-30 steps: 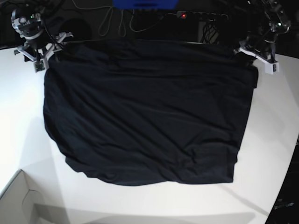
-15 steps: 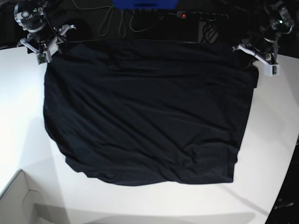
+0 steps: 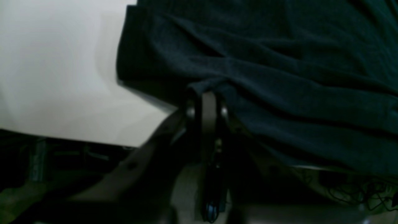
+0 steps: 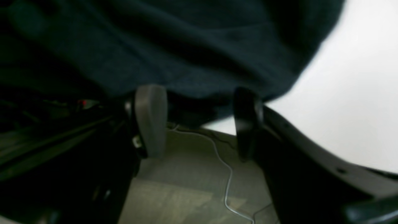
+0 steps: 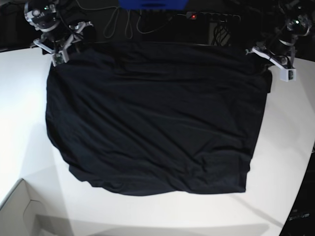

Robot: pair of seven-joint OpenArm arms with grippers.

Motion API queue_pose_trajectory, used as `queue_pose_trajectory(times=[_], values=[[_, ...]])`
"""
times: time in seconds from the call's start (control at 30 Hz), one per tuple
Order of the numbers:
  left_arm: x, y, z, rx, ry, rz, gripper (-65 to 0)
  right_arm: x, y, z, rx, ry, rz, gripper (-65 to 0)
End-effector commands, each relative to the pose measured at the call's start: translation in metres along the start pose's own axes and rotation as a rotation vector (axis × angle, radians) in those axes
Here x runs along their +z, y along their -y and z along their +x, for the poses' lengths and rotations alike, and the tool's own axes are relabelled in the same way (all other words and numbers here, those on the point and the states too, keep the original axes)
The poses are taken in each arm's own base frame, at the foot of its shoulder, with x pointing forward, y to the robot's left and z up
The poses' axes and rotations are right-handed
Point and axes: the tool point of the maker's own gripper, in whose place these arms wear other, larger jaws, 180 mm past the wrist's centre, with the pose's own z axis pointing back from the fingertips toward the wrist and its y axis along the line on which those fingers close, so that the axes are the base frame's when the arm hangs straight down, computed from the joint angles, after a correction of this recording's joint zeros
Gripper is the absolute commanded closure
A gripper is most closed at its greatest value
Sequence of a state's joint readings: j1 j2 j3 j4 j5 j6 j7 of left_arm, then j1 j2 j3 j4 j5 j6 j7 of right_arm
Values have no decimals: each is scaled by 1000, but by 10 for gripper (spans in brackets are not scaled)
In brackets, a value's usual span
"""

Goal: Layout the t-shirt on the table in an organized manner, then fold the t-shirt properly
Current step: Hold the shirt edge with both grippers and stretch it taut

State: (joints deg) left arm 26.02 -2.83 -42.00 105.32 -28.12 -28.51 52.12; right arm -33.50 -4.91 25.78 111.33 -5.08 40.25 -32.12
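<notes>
The black t-shirt (image 5: pixel 152 118) lies spread out flat on the white table (image 5: pixel 24 113), with wrinkles near its lower edge. My left gripper (image 5: pixel 268 59) is at the shirt's far right corner. In the left wrist view my left gripper (image 3: pixel 206 93) is shut on a bunched fold of the shirt's edge (image 3: pixel 279 62). My right gripper (image 5: pixel 66 46) is at the shirt's far left corner. In the right wrist view my right gripper (image 4: pixel 197 102) is open, with the shirt's edge (image 4: pixel 186 46) just beyond its fingertips (image 4: pixel 150 118), not held.
A white box (image 5: pixel 19 211) stands at the table's front left corner. Cables and a power strip (image 5: pixel 211 17) lie behind the table's far edge, and floor shows there below the right gripper. The table's right edge (image 5: pixel 302 177) curves in.
My right gripper has moved to the right along the shirt's far left corner, towards the table's back edge. My left gripper has hardly moved. The shirt lies as before.
</notes>
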Motion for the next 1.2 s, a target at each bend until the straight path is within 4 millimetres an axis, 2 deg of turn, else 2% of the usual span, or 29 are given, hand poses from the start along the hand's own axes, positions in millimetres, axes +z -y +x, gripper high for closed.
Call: queue_pose_trajectory(times=[0.0, 0.1, 0.27, 0.97, 1.17], values=[[3, 0, 10, -10, 34, -1, -2, 5, -5, 10, 11, 37, 8, -347], [2, -1, 10, -12, 31, 2, -2, 5, -18, 19, 34, 60, 43, -347], [2, -1, 11, -12, 33, 2, -2, 4, -36, 20, 46, 61, 92, -347], [4, -4, 17, -30, 44, 4, -2, -3, -52, 18, 52, 55, 142, -344], [4, -4, 18, -31, 46, 4, -2, -9, -56, 5, 36, 20, 160, -343]])
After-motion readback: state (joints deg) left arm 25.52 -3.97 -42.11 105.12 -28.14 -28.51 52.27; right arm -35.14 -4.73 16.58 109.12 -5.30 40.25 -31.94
